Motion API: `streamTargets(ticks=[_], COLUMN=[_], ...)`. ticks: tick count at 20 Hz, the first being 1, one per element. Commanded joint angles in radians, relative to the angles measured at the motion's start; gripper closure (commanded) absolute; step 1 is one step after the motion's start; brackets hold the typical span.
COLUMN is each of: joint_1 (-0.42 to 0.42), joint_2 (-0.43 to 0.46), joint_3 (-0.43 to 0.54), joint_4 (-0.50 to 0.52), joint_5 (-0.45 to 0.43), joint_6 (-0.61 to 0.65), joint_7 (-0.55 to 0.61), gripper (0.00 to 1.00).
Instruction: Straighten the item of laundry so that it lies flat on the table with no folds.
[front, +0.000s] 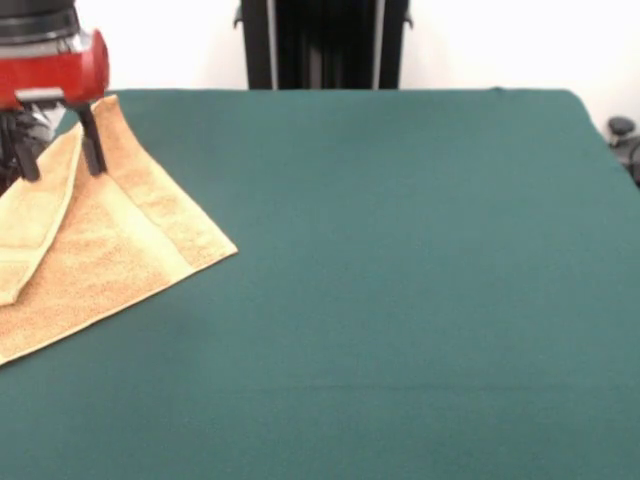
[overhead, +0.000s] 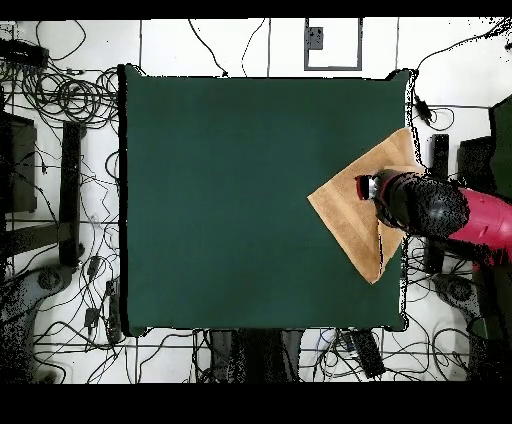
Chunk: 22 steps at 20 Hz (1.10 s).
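Note:
The item of laundry (front: 120, 240), an orange-tan towel, lies at the left edge of the green table (front: 400, 280), turned diagonally. One side flap is folded over it along a long crease. My gripper (front: 58, 160) is raised above the towel's far end, its two black fingers (front: 93, 145) spread wide apart and open, one on either side of the fold. From overhead, the towel (overhead: 345, 215) sits against the table's (overhead: 230, 200) right edge, partly hidden under the red arm, and the gripper (overhead: 364, 187) is over its upper middle.
The towel's far corner reaches close to the table's back edge, and part of it runs off the left side of the front view. A black column (front: 325, 45) stands behind the table. Cables (overhead: 70, 100) cover the floor around it.

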Motion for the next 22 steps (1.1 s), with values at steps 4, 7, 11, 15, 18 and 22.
streamTargets(ticks=[4,7,11,15,18,22], joint_1=[-0.01,-0.025,-0.034,-0.043,-0.041,-0.027], joint_2=[0.109,0.136,0.174,0.189,0.191,0.194], joint_3=[0.167,0.181,0.183,0.187,0.173,0.161], joint_4=[0.118,0.103,0.058,0.024,-0.011,-0.052], joint_5=[-0.018,-0.026,-0.046,-0.058,-0.071,-0.085], joint_6=[-0.054,-0.049,-0.022,0.018,0.062,0.113], joint_7=[-0.174,-0.186,-0.216,-0.248,-0.275,-0.29], gripper=[0.0,0.0,0.0,0.0,0.0,1.0])
